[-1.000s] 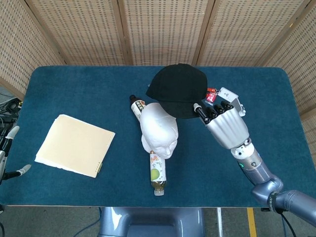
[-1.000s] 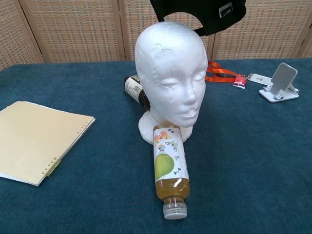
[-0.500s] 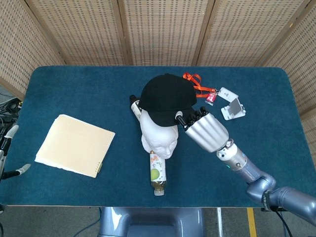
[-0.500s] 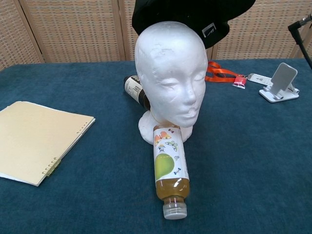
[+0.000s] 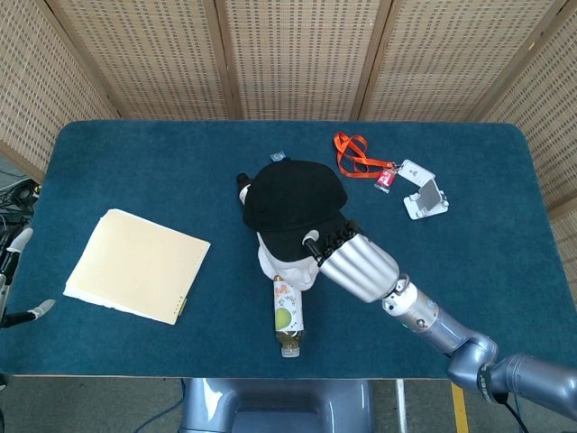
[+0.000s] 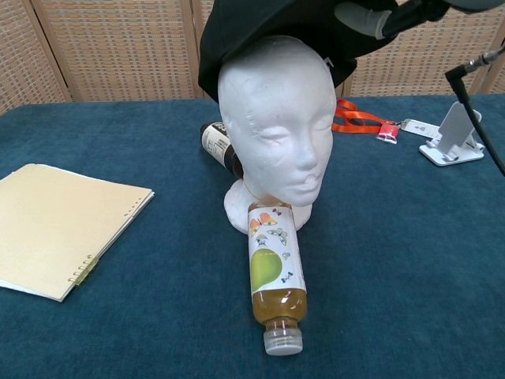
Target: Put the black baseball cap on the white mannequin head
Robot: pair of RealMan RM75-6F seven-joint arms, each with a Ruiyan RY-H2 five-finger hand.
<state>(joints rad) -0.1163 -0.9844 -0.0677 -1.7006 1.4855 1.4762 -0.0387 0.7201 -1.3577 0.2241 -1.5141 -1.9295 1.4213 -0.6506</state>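
The black baseball cap [image 5: 290, 204] [image 6: 268, 28] sits over the crown of the white mannequin head [image 6: 278, 126], tilted, with its brim toward the face. From above, only the lower face and base of the mannequin head [image 5: 287, 267] show under the cap. My right hand [image 5: 350, 262] grips the cap's brim at the front right; in the chest view this hand [image 6: 379, 14] shows at the top edge. My left hand [image 5: 16, 280] hangs off the table's left edge, fingers apart and holding nothing.
A juice bottle [image 6: 274, 278] lies in front of the head, a dark bottle [image 6: 218, 146] behind it. A tan notebook [image 5: 137, 265] lies at left. An orange lanyard [image 5: 361, 159] and white phone stand [image 5: 425, 196] are at back right.
My right hand has carried the cap from behind and right of the mannequin head forward and down, until it covers the crown. The left hand has not moved.
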